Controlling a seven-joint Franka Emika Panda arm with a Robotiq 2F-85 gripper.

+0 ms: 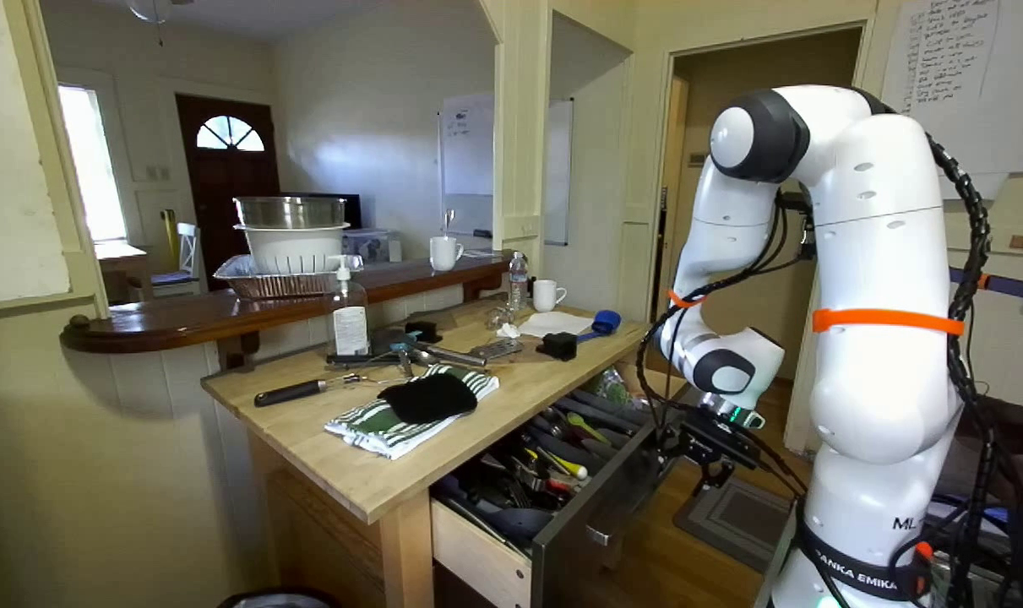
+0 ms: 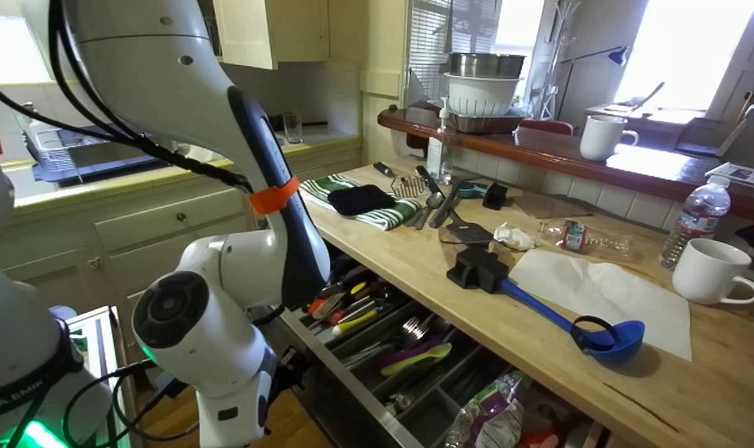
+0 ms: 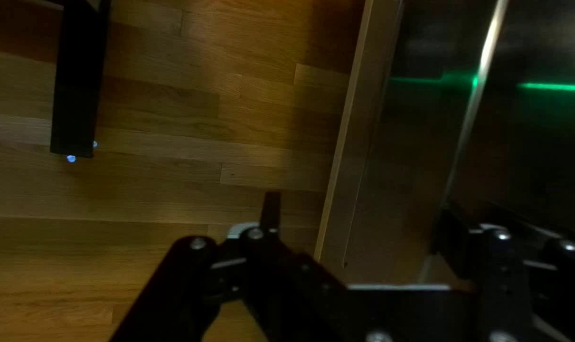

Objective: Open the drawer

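Note:
The drawer [image 1: 591, 502] is pulled out from under the wooden counter. Its dark grey front, pale side and tray of utensils show in an exterior view. The drawer's front [image 2: 327, 398] also shows in an exterior view, partly behind the arm. My gripper [image 1: 693, 460] is just outside the drawer front, near its far end. In the wrist view the gripper [image 3: 358, 223] is open, fingers wide apart, with nothing between them. Dark panels with a bright edge [image 3: 482, 61] lie at the right there, and the right finger overlaps that edge. I cannot tell whether it touches.
The counter [image 1: 393, 490] overhangs the drawer. It holds a striped towel [image 1: 350, 426], a blue ladle [image 2: 619, 339], bottles and a white mug [image 2: 710, 274]. A plastic bag [image 2: 492, 410] sits at the drawer's end. A mat [image 1: 731, 515] lies on the floor.

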